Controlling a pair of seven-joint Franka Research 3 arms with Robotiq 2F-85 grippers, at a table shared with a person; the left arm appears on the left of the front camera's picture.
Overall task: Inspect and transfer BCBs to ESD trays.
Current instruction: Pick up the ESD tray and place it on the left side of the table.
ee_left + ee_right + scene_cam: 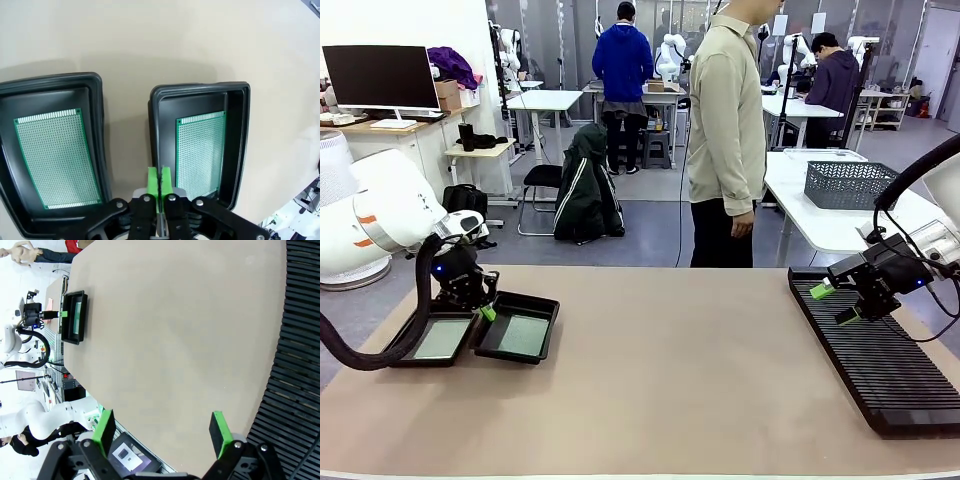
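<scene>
- In the left wrist view the left gripper point(159, 181) is holding, between its closed green fingers point(153, 184), the left rim of the right-hand ESD tray point(239, 125)
- A BCB point(200, 152) is lying flat in that tray just beyond and beside the fingertips, its long axis running away from the fingers
- The other ESD tray point(95, 100) is sitting just beside it, a strip of desk point(175, 40) showing between them, and is holding a second BCB point(55, 157) flat, its long axis likewise pointing away
- In the front view both trays are sitting at the desk's left side, the left gripper point(486, 312) at the left rim of the right-hand one
- The right gripper point(830, 304) is hovering with fingers point(104, 427) spread wide and empty above the long black slotted rack point(880, 350) at the right edge, well apart from the trays
- A person point(725, 130) is standing beyond the far side of the desk
</scene>
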